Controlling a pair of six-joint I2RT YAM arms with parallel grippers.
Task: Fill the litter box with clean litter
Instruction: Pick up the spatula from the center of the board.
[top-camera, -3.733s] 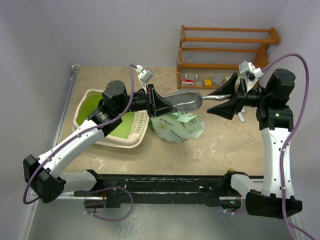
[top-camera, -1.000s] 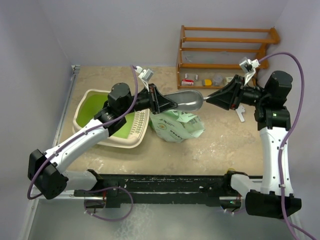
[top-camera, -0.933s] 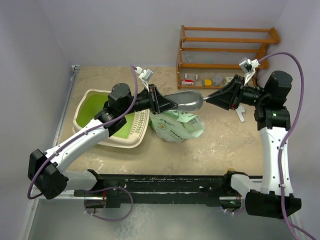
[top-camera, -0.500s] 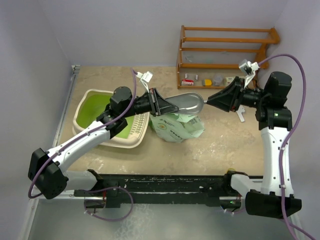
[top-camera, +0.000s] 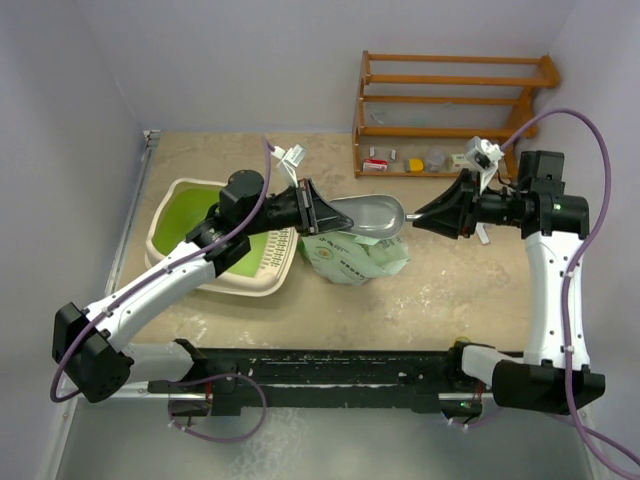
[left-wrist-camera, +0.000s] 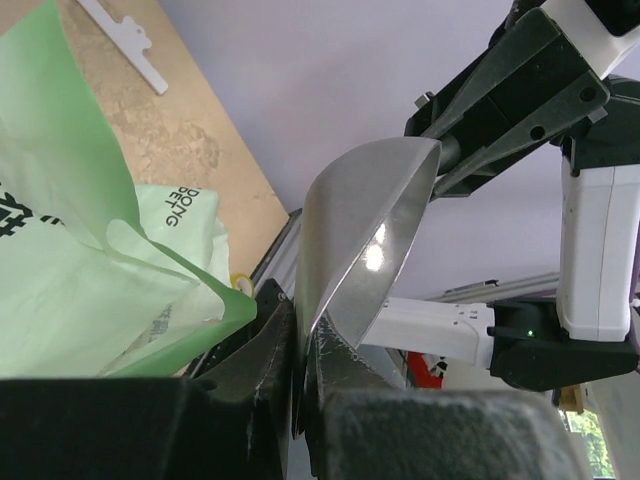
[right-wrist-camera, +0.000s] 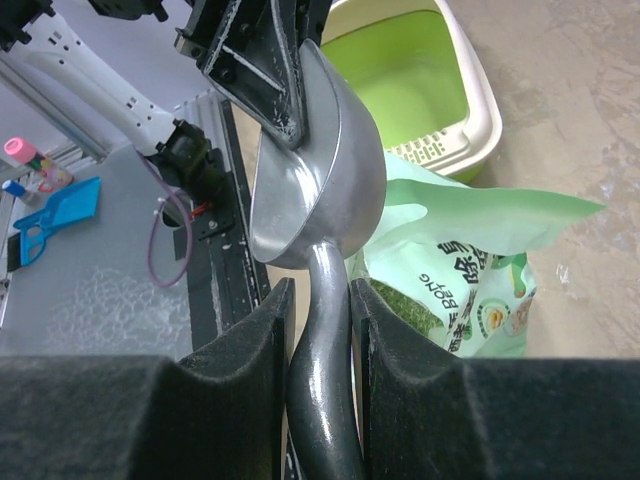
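Scoop (top-camera: 368, 215) has sunk and rolled bowl-up over bag (top-camera: 355, 255). Left gripper (top-camera: 330, 212) clenched on its lip, right gripper (top-camera: 416, 218) clamped on handle. Litter box (top-camera: 240, 286) lies left of bag, floor bare: filling not begun.

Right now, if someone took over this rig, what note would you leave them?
Left gripper: shut on the front rim of the shiny metal scoop.
Right gripper: shut on the scoop's handle.
Scoop hangs empty between them, above the light green printed plastic bag.
Cream, green-floored litter box lies left of the bag, no litter in view.
Done: nothing poured. Left: scoop litter from bag into box.
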